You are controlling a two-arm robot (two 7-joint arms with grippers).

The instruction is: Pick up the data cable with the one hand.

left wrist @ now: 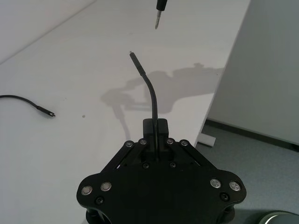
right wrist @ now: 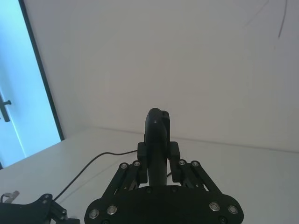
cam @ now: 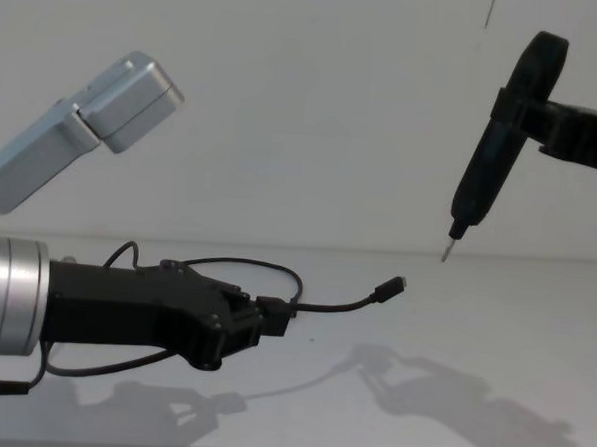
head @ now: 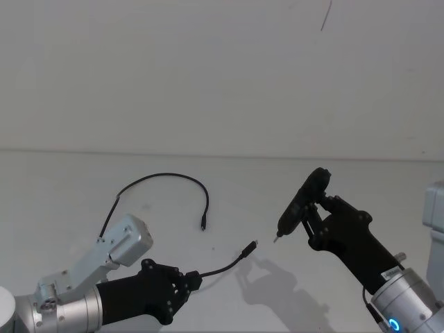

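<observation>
We see a white desk point(head: 69, 173) against a pale wall point(head: 208, 69) with one thin dark line point(head: 326, 16) high up. Above the desk a slim black screwdriver point(cam: 490, 168) tilts, metal tip downward, clear of the surface.

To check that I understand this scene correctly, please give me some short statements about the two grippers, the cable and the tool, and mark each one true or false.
1. The left gripper is shut on the data cable. True.
2. The right gripper holds nothing. False: it is shut on a black pen-shaped tool.
3. The tool's metal tip touches the plug that sticks out in front of the left gripper. False: there is a gap between them, and the tip is higher than the plug.
4. The cable's other end lies on the table. True.
</observation>
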